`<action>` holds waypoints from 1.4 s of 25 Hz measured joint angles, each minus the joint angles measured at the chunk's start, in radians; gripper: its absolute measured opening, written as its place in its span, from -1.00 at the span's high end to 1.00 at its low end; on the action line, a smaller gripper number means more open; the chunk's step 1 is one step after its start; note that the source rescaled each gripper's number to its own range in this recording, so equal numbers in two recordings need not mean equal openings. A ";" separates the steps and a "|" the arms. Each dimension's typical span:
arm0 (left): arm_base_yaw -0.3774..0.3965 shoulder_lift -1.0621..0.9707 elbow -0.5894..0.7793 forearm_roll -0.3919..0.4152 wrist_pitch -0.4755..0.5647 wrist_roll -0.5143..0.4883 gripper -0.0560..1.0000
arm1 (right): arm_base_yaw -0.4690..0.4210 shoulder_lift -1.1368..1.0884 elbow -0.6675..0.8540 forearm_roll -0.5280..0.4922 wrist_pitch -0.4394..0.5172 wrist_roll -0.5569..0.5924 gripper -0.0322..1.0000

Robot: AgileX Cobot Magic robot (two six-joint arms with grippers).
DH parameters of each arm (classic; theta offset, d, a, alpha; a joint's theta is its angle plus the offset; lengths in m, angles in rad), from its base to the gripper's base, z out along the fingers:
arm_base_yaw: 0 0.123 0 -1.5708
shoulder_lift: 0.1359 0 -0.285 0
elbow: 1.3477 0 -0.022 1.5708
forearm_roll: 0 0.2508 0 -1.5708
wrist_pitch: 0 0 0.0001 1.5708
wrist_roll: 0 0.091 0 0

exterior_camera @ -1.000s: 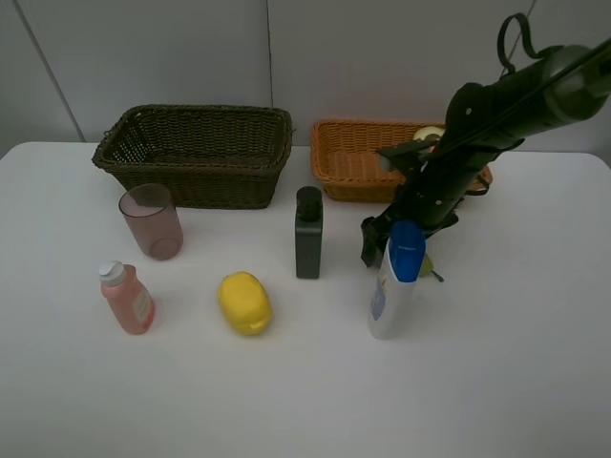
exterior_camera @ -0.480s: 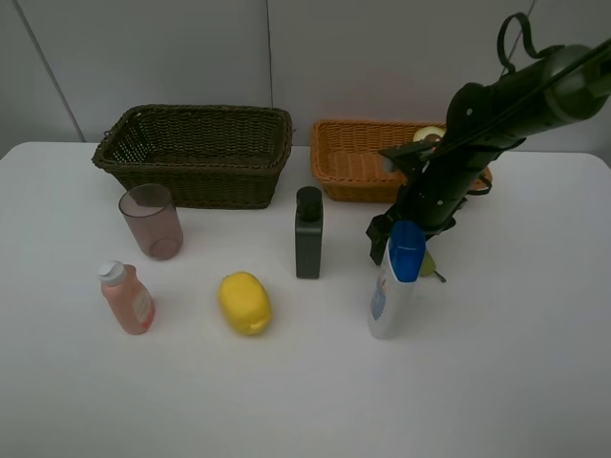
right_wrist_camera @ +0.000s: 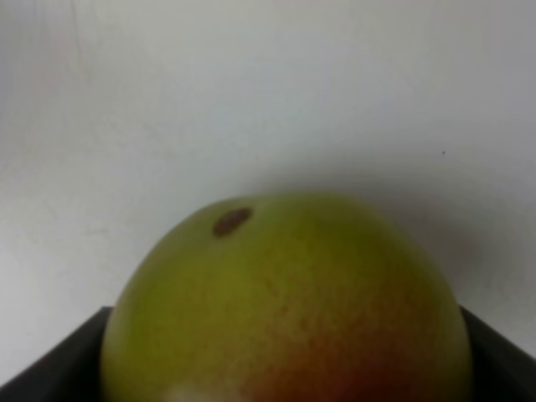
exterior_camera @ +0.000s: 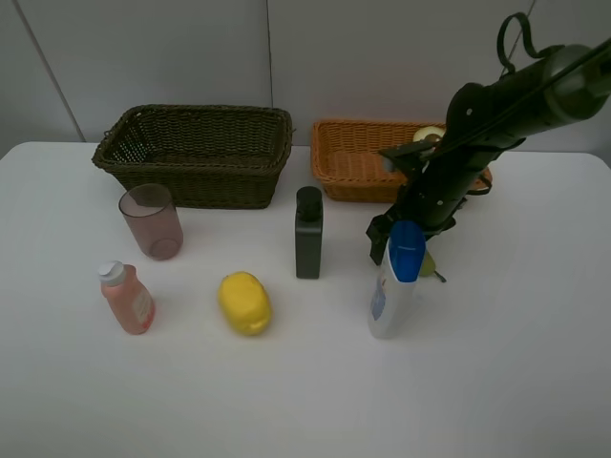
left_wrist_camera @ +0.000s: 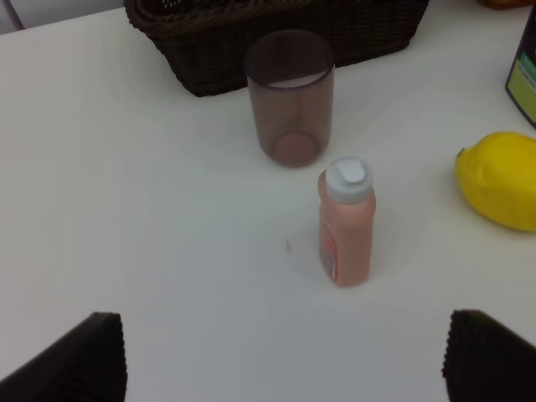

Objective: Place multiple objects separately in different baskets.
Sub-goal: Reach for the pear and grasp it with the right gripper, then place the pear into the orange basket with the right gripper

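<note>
- Since you are sorting the objects by kind, two baskets are waiting side by side at the far edge of the table: one dark brown basket (exterior_camera: 191,181), showing nothing inside from the high view, and one light orange basket (exterior_camera: 348,176), already taking fruit.
- You are reaching the right arm (exterior_camera: 496,100) across the orange basket's front. It is hiding part of the inside, so I cannot tell whether an orange is lying there.
- You are hanging the left gripper (left_wrist_camera: 285,368) spread wide and holding nothing, above bare table near the pink items. I judge it is waiting its turn on that side.
- You are closing the right gripper (right_wrist_camera: 280,373) to a middling width round the one green-red pear (right_wrist_camera: 285,285), with both pads seeming to press its sides. The pear is sitting on the table just behind the white bottle, near the orange basket, and is probably heading there.
- Three bottles are standing upright, each apart from the others, giving your jaws room: one white blue-capped bottle (exterior_camera: 393,296), one dark green bottle (exterior_camera: 308,239) and one pink bottle (exterior_camera: 127,301).
- One pink cup (exterior_camera: 151,224) is standing mouth up just in front of the dark basket.
- One yellow lemon (exterior_camera: 245,303) is lying between the pink and dark green bottles.
- One avocado half (exterior_camera: 430,135) is resting in the orange basket's far corner.
</note>
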 joint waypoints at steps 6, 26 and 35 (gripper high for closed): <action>0.000 0.000 0.000 0.000 0.000 0.000 -1.00 | 0.000 0.000 0.000 0.000 0.004 0.000 -0.19; 0.000 0.000 0.000 0.000 0.000 0.000 -1.00 | 0.002 -0.127 0.000 0.038 0.077 0.000 -0.19; 0.000 0.000 0.000 0.000 0.000 0.000 -1.00 | 0.002 -0.168 -0.114 0.038 0.193 0.000 -0.19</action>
